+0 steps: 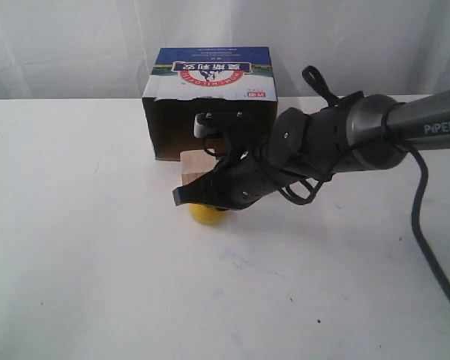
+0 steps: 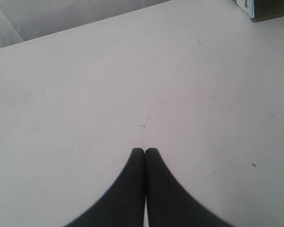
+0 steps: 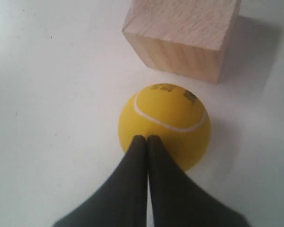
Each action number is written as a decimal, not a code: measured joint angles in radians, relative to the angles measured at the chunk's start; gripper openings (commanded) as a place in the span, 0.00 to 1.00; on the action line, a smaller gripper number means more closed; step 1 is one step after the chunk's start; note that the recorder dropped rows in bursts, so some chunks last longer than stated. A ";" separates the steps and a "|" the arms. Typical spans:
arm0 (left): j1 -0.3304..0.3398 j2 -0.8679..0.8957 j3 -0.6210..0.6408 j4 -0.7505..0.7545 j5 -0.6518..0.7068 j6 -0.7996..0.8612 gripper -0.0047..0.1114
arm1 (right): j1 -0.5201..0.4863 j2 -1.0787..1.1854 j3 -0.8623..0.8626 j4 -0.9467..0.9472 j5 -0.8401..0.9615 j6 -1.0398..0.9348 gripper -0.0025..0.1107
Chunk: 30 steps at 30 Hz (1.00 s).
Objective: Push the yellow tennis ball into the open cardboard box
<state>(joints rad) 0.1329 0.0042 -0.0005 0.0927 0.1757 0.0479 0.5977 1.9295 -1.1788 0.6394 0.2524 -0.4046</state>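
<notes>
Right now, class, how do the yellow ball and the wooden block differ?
The ball is round and yellow with a pale seam; the block is square-edged, pale wood. The block lies nearer the box than the ball. Both rest on the white table, similar in size.

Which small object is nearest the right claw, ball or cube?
The yellow tennis ball: the shut right claw is at it; the wooden cube sits beyond.

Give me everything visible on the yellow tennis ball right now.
The yellow tennis ball is round and matte yellow, with a pale curved seam and small dark print. It sits on the white table, close beside the wooden cube, which stands between it and the open cardboard box. The shut right hand appears to touch it.
</notes>
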 measured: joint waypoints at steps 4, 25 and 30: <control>0.000 0.000 0.000 0.000 0.000 0.000 0.04 | 0.000 -0.063 0.002 -0.002 0.000 0.017 0.02; 0.000 0.000 0.000 0.000 0.000 0.000 0.04 | 0.037 -0.271 0.002 -0.317 0.096 0.254 0.02; 0.000 0.000 0.000 0.000 0.000 0.000 0.04 | 0.051 -0.190 -0.025 -0.267 0.064 0.232 0.02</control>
<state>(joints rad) 0.1329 0.0042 -0.0005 0.0927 0.1757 0.0479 0.6491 1.7391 -1.2037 0.3728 0.3164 -0.1725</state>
